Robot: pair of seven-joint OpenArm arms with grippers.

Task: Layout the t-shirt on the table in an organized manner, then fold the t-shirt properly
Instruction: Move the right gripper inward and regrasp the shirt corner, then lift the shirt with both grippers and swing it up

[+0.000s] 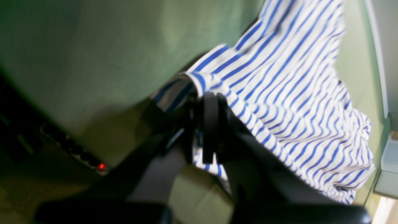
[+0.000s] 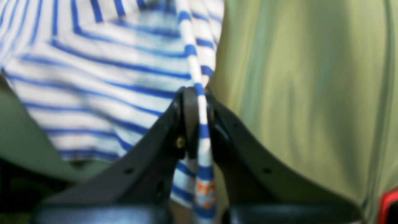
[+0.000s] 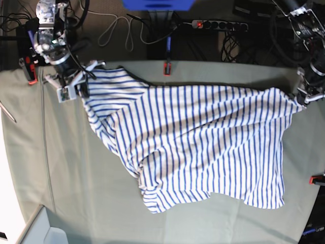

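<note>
The white, blue-striped t-shirt [image 3: 203, 137] hangs stretched between both grippers along the far side of the table [image 3: 76, 193], its lower part lying rumpled toward the near edge. My right gripper [image 3: 84, 86], at the left in the base view, is shut on a corner of the shirt; the right wrist view shows its jaws [image 2: 199, 93] pinching a striped hem [image 2: 108, 77]. My left gripper [image 3: 303, 100], at the right in the base view, is shut on the opposite corner. In the left wrist view its fingers [image 1: 206, 96] clamp a bunched fold of the cloth [image 1: 295, 93].
Red clamps [image 3: 166, 67] [image 3: 31, 71] [image 3: 317, 179] grip the table's edges. Behind the far edge lie a power strip [image 3: 218, 24] and loose cables. A white box [image 3: 43, 229] stands at the near left corner. A lit power strip [image 1: 101, 166] shows in the left wrist view.
</note>
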